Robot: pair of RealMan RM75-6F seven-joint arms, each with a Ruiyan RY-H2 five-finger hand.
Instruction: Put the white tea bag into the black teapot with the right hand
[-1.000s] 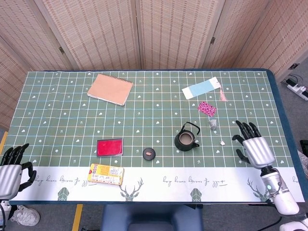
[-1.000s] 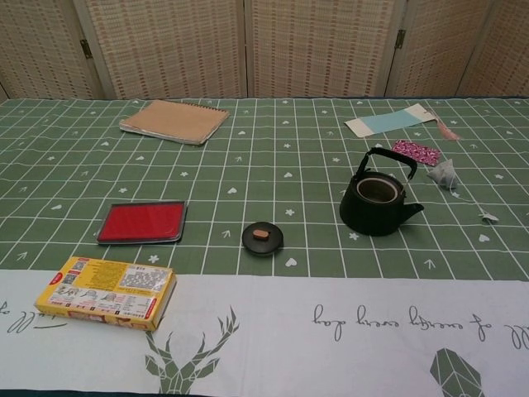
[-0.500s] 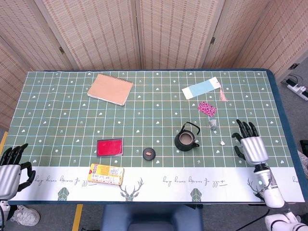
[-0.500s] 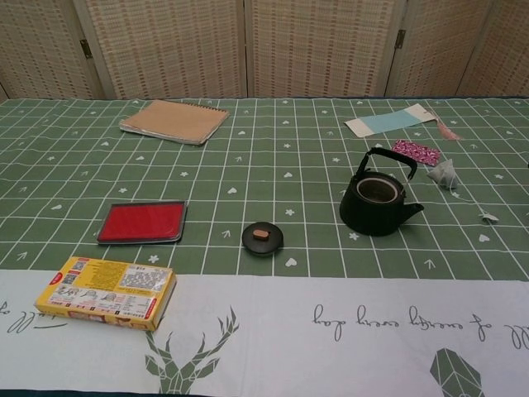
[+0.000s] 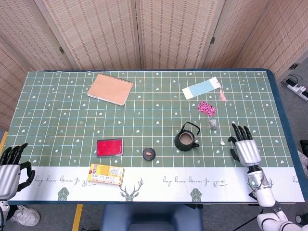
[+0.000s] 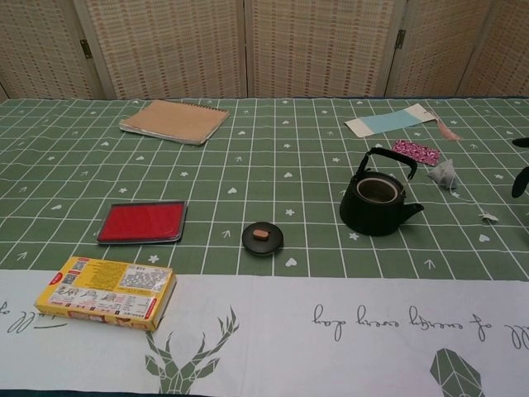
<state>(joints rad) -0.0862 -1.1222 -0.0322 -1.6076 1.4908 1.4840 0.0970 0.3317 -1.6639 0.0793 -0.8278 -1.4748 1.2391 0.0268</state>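
Our right hand point(image 5: 244, 148) has shifted left toward the white tea bag point(image 5: 212, 124) since the earlier frame, and its dark fingertips point(image 6: 521, 178) now edge into the chest view at the right border. Its fingers are spread and hold nothing. The tea bag lies on the table point(image 5: 57, 106), just right of the black teapot point(image 5: 186, 139), near the pink patterned packet point(image 5: 206, 108), with its paper tag point(image 5: 222, 143) nearer our hand. Our left hand point(image 5: 10, 168) stays at the near left corner, fingers apart, empty. The teapot lid point(image 5: 149, 154) sits unmoved left of the teapot.
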